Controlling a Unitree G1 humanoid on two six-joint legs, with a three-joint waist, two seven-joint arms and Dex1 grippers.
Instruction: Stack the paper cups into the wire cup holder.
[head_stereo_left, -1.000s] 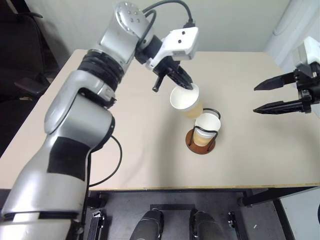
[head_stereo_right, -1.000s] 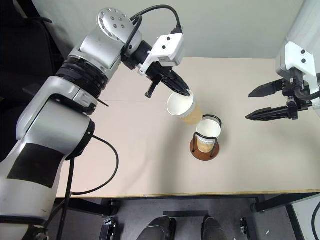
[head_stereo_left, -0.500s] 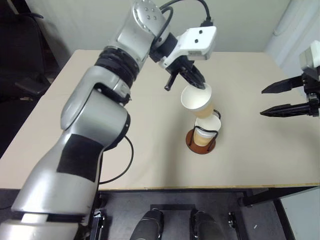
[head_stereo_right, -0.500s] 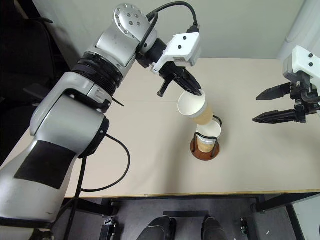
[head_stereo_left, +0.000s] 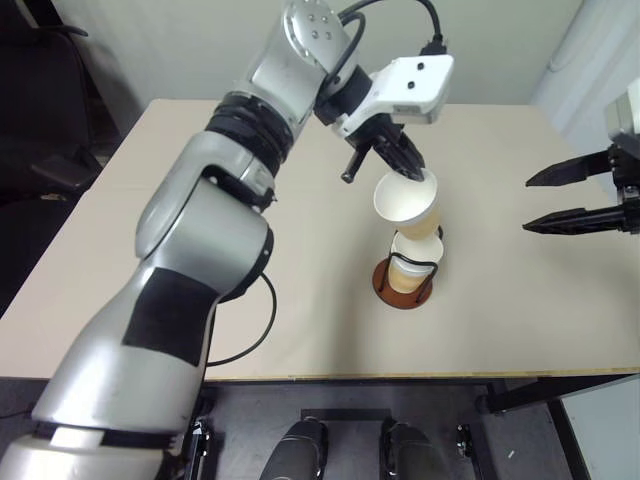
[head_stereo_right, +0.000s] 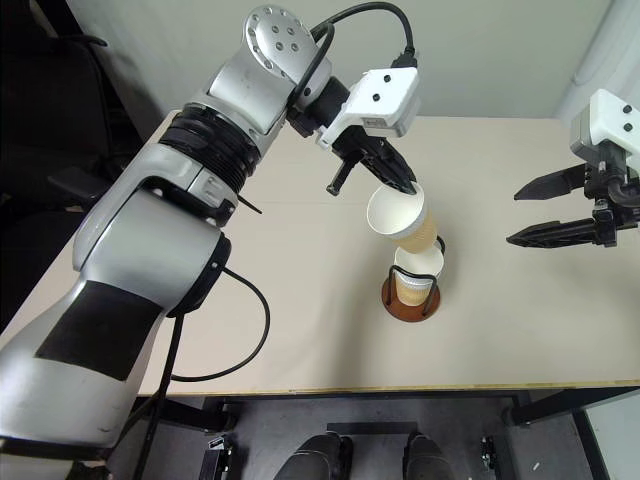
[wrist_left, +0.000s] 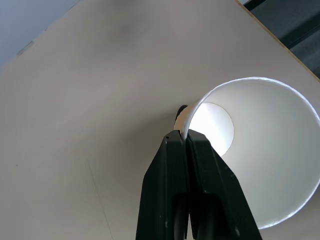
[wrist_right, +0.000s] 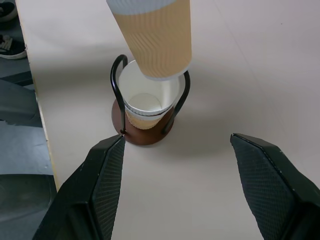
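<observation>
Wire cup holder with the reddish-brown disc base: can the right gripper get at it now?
Probably not cleanly: the right gripper is open, but the left gripper holds a tan paper cup just above the wire cup holder.

held cup (head_stereo_left: 407, 203) moved over holder (head_stereo_left: 404, 284)

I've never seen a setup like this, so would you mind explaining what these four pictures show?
It is a two-armed humanoid robot at a table. Two pictures look down from its head; the other two come from cameras on its wrists. The left claw is shut on the rim of a paper cup, holding it tilted just above the wire cup holder, which already contains nested cups. The right claw hangs open and empty to the side, and its wrist camera looks at the holder.
</observation>
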